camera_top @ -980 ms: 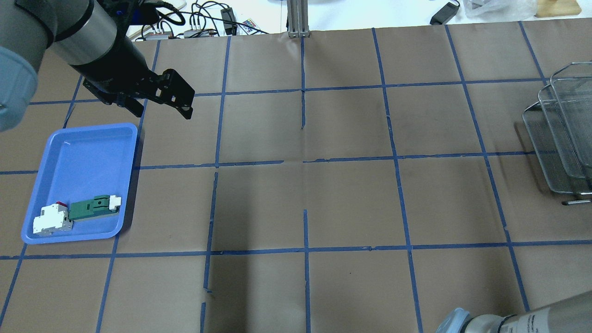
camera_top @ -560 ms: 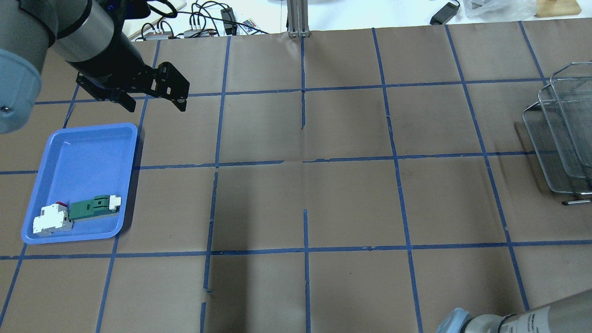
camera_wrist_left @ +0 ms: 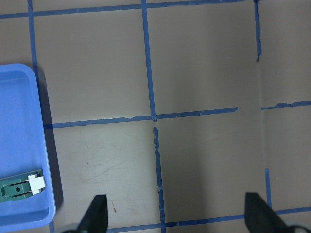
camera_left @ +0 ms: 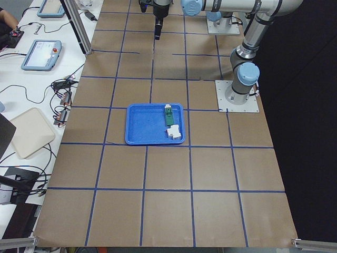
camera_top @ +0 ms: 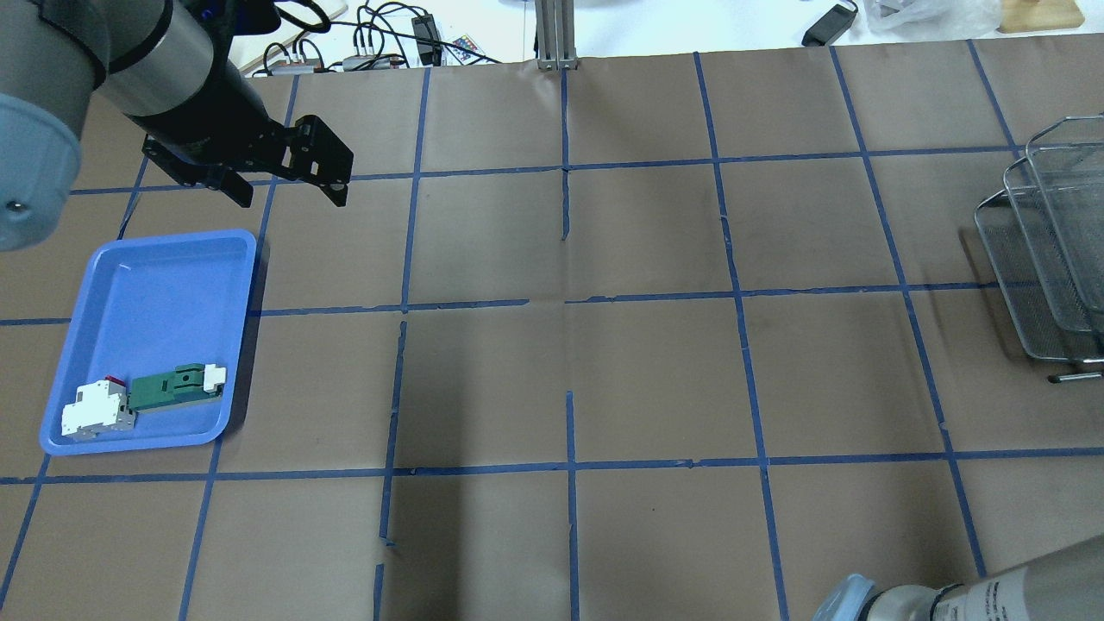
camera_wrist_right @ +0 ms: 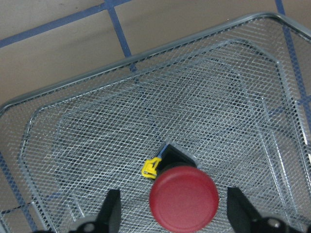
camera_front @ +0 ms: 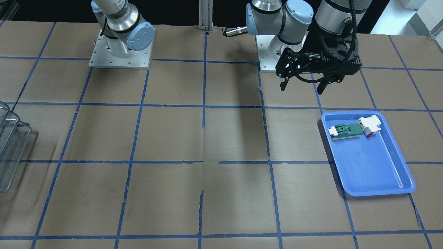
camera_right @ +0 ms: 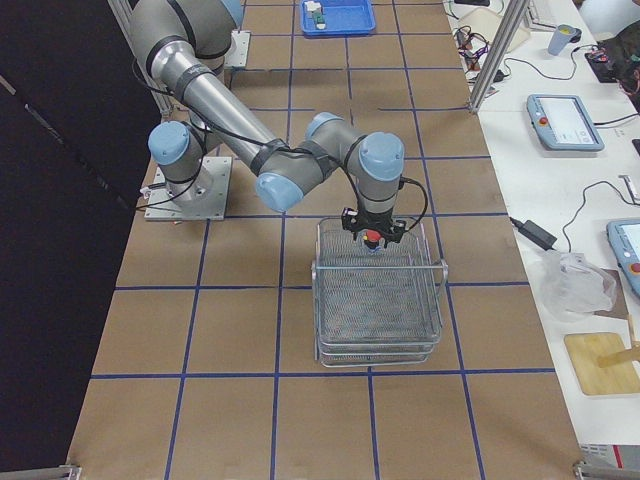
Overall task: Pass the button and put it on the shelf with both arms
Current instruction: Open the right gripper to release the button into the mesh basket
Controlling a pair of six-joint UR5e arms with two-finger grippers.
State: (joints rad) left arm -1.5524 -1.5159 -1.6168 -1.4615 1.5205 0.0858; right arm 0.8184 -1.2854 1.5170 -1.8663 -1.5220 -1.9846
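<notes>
The button (camera_wrist_right: 183, 196), red cap up, appears to rest on the mesh of the shelf (camera_wrist_right: 233, 97) directly under the right pincer (camera_wrist_right: 174, 209), whose fingers stand apart clear of it, while the left pincer (camera_front: 301, 88) hangs spread and empty far off near the blue tray (camera_front: 373, 173).

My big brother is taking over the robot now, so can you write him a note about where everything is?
Left gripper: open, empty, above the table near the blue tray.
Right gripper: open over the shelf, fingers clear of the button.
Button: on the shelf's top mesh, red cap up.
Done: pass and placing, it seems.
Left: lift the right arm away.
</notes>
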